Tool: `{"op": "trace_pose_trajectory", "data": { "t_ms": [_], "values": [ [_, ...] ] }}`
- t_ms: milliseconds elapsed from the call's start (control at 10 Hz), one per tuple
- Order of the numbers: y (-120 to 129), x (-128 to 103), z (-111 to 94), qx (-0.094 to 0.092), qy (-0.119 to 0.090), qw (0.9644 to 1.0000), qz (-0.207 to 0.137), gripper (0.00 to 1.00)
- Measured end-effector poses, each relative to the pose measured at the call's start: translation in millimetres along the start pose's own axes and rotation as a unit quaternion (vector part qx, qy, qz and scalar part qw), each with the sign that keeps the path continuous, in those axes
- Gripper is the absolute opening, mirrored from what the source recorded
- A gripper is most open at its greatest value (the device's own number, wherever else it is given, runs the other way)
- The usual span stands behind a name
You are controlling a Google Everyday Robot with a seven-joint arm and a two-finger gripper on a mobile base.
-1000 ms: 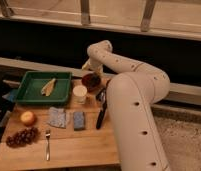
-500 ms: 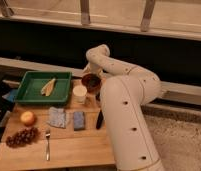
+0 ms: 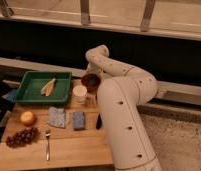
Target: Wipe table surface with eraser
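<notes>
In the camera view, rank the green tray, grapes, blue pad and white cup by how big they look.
1. Green tray
2. Grapes, though nearest the camera
3. Blue pad and white cup: too alike to rank
Jaws: by the brown bowl.

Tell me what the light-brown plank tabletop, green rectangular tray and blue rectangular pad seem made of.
Light-brown plank tabletop: wood, apparently; matte brown, faint plank lines. Green rectangular tray: probably plastic; even colour, raised rim. Blue rectangular pad: perhaps sponge or foam; dull surface. The gripper is partly in sight beside the white robot arm.
</notes>
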Motion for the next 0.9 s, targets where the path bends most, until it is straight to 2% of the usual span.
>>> {"op": "trace_pose_trajectory", "data": {
  "t_ms": [300, 500, 900],
  "values": [
    [8, 1, -5, 0.011, -0.013, 0.9997, -0.018, 0.18],
    [8, -2, -10, 0.015, -0.02, 0.9994, -0.025, 0.02],
    [8, -11, -23, 0.02, -0.035, 0.9987, -0.031, 0.0]
  ]
}}
